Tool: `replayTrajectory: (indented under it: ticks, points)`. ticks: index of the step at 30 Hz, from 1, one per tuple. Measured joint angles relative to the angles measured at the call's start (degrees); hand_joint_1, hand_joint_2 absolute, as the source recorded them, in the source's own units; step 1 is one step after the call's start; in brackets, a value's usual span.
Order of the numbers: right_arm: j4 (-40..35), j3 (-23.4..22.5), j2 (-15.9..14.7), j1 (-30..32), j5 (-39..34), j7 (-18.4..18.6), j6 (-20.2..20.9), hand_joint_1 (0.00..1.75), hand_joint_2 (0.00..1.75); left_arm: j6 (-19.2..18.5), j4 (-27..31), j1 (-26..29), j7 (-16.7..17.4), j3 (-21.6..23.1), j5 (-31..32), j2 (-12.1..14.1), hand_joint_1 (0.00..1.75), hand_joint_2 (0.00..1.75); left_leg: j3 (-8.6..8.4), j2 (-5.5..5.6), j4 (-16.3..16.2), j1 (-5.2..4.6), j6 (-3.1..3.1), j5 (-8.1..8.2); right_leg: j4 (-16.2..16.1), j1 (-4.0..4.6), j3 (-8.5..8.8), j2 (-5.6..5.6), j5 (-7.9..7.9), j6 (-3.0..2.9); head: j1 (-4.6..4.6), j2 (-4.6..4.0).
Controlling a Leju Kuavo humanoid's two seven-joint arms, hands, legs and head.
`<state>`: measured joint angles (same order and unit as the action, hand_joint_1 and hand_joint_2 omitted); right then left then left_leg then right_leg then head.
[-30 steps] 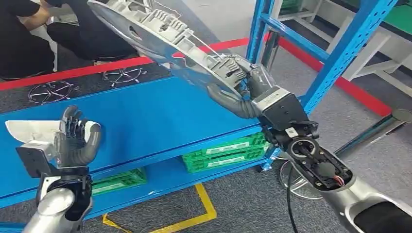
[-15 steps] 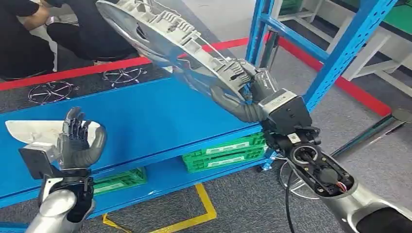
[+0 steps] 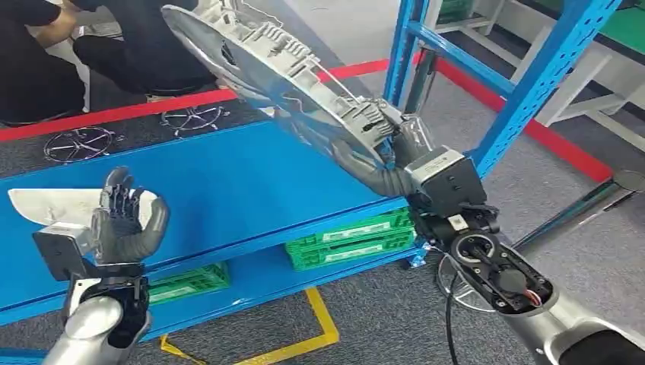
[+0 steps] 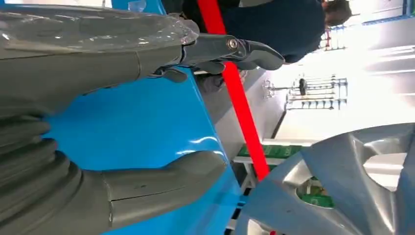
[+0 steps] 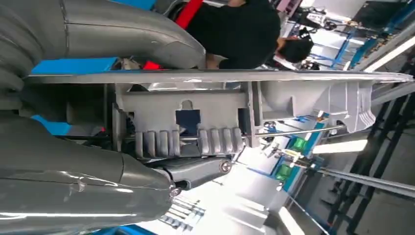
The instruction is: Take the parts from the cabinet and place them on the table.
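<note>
Wheel cover (image 3: 266,68), a big silver disc with a ribbed back, is up in the air above the blue table (image 3: 228,190), tilted steeply with its far edge highest. The right hand (image 3: 388,148) grips it by the lower rim, thumb on one face and fingers on the other, probably so the disc can be carried edge-on and lowered flat later. The right wrist view shows the rim clamped between thumb (image 5: 127,34) and fingers (image 5: 88,191). The left hand (image 3: 125,220) stands upright near the table's front edge, fingers apart and holding nothing, likely waiting to steady the disc. People in dark clothes (image 3: 46,61) crouch beyond the table.
</note>
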<state>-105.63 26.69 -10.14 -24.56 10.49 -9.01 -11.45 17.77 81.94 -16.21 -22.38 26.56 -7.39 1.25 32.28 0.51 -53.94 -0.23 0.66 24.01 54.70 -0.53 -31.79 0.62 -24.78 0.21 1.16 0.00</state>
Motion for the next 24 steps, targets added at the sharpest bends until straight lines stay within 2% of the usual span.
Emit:
replayTrajectory:
  ticks: [11,12,13,14,15,16,18,19,20,21,23,24]
  points:
    - [0.2,0.8,0.0,0.6,-0.2,-1.3,0.0,1.75,1.75,0.1,0.0,0.0,-0.1,0.0,-0.2,0.0,0.0,1.75,0.02,0.01,0.0,0.0,0.0,0.0,0.0,0.0,0.0,-0.02,0.0,0.0,-0.02,0.0]
    - [0.2,0.9,0.0,0.6,-0.4,-1.4,0.0,1.75,1.75,0.1,0.0,-0.1,-0.1,0.0,-0.2,0.0,0.0,1.75,0.12,0.03,-0.3,-0.46,0.7,0.24,-0.6,-0.4,0.15,-0.06,0.28,0.56,-0.07,0.0]
    - [0.2,0.9,0.1,0.6,-0.6,-1.5,0.0,1.75,1.75,0.1,0.1,-0.1,-0.1,0.0,-0.3,0.0,0.0,1.75,-0.28,0.0,0.8,-0.34,1.2,-0.17,-1.1,-0.23,0.44,0.02,0.46,0.84,-0.2,0.0]
    - [0.1,0.9,0.2,0.7,-0.8,-1.6,0.1,1.75,1.75,0.2,0.2,-0.1,-0.1,0.0,-0.3,0.0,0.0,1.75,-1.49,-0.26,2.7,0.81,1.16,-1.02,-1.1,-0.13,-0.02,0.01,0.12,0.71,-0.39,0.0]
    - [0.1,0.9,0.2,0.8,-1.1,-1.6,0.1,1.75,1.75,0.2,0.2,-0.3,-0.2,0.0,-0.3,0.0,0.0,1.75,-2.21,-0.31,3.6,0.75,1.34,-1.26,0.6,0.21,-0.39,-0.07,-0.99,0.89,-0.17,0.0]
    - [0.1,1.0,0.2,0.7,-1.2,-1.7,0.1,1.75,1.75,0.2,0.2,-0.3,-0.2,0.0,-0.3,-0.1,0.0,1.75,-2.4,-0.39,3.7,0.88,1.35,-1.28,4.9,-0.08,-2.34,-0.08,-3.15,1.15,0.3,0.0]
    - [0.1,1.2,0.2,1.0,-1.2,-1.8,0.1,1.75,1.75,0.2,0.2,-0.1,-0.2,0.0,-0.4,-0.1,0.0,1.75,-2.53,-0.5,3.7,1.03,1.18,-1.06,14.6,-0.68,-7.29,-0.14,-6.72,1.82,1.05,0.0]
    - [0.2,1.2,0.2,1.3,-1.2,-1.8,0.2,1.75,1.75,0.2,0.1,-0.1,-0.2,0.0,-0.4,-0.1,0.0,1.75,-2.54,-0.5,3.6,1.22,0.95,-0.89,17.2,-0.98,-8.88,-0.18,-7.0,2.18,0.96,0.0]
    - [0.2,1.2,0.2,1.5,-1.2,-1.8,0.2,1.75,1.75,0.2,0.1,0.0,-0.2,0.0,-0.4,-0.2,0.0,1.75,-2.61,-0.47,3.4,1.47,0.65,-0.68,16.9,-1.28,-9.07,-0.26,-5.9,2.59,1.03,0.0]
    - [0.3,1.3,0.2,1.6,-1.2,-1.7,0.2,1.75,1.75,0.2,0.1,0.0,-0.2,0.0,-0.4,-0.2,0.0,1.75,-2.71,-0.44,3.0,1.85,0.18,-0.32,13.9,-1.65,-7.97,-0.37,-3.56,3.07,1.16,0.0]
    - [0.3,1.6,0.2,1.6,-1.2,-1.8,0.3,1.75,1.75,0.2,0.1,0.0,-0.2,0.0,-0.5,-0.2,0.0,1.75,-2.88,-0.44,1.4,2.69,-1.1,1.15,2.9,-2.65,-2.97,-1.29,2.67,4.26,1.68,0.0]
    - [0.4,1.7,0.2,1.6,-1.2,-1.8,0.4,1.75,1.75,0.2,0.1,0.0,-0.2,0.0,-0.5,-0.2,0.0,1.75,-2.55,-0.43,0.8,2.5,-1.81,1.75,2.2,-2.03,-2.51,-1.87,0.77,5.03,2.17,0.0]
